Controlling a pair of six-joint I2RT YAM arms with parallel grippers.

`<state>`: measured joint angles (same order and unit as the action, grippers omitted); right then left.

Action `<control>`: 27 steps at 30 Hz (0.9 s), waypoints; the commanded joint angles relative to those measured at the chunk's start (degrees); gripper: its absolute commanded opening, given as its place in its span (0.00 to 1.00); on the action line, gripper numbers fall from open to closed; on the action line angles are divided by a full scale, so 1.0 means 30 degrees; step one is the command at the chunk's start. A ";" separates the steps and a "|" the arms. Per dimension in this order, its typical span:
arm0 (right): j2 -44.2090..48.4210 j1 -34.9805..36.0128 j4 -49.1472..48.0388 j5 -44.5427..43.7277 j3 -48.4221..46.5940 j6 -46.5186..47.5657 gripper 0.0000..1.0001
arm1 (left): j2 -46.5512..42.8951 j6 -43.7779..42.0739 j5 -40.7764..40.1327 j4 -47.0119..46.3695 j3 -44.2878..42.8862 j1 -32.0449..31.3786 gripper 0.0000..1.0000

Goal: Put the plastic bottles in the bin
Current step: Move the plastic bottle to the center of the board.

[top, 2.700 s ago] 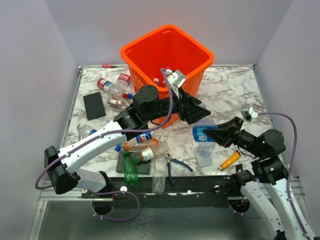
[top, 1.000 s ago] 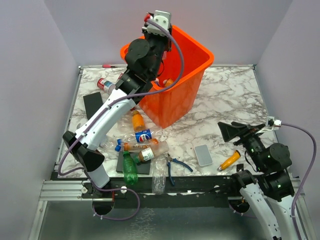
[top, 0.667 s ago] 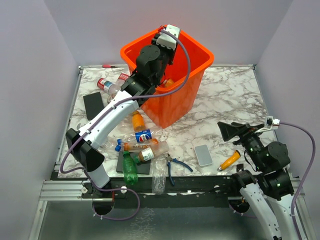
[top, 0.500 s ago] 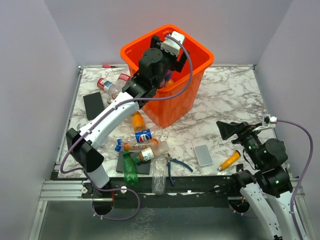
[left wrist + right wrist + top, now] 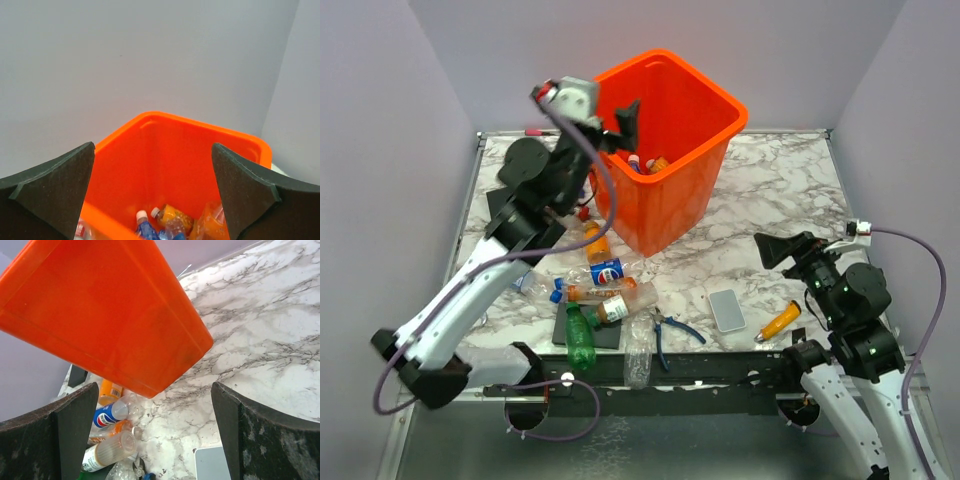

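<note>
Both end effectors stand open and empty, with plastic bottles (image 5: 603, 272) partly in the bin (image 5: 665, 205) and partly on the desk (image 5: 770, 190).

From above, the marbled desk carries the orange bin at its far middle. The left end effector (image 5: 152, 150) is raised beside the bin's left rim, and the right end effector (image 5: 154, 387) is held well above the desk near the right edge, well apart from the bin. The left wrist and top views look inside, where a few binned bottles (image 5: 170, 217) lie at the bottom. Only the right wrist view shows the bin's outer wall up close, with a blue-labelled bottle (image 5: 112, 412) just beside its base.
</note>
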<state>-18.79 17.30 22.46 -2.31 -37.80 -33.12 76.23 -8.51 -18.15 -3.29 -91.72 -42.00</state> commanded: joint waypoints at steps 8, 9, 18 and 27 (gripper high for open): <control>-0.2842 0.0093 -0.0432 0.4679 0.0707 0.1318 0.97 | -1.2843 0.7083 -0.6940 0.4222 1.3352 -0.0003 0.99; -0.3753 0.0085 -0.0792 0.6297 0.1014 0.1161 0.96 | -1.3730 0.7756 -0.7358 0.4908 1.4278 0.0010 0.99; -1.0349 0.5452 -0.8560 0.9678 0.4109 -0.3639 0.93 | -1.7284 1.2892 -0.6841 0.5159 2.0282 0.0014 0.99; -1.4065 1.0994 -0.6072 0.5610 0.1765 -0.4299 0.93 | -1.8193 1.2669 -0.6472 0.4680 2.1210 0.0006 0.99</control>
<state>-59.07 45.84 0.58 20.99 -28.14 -44.16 23.51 28.34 -37.21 12.49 -28.58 -42.00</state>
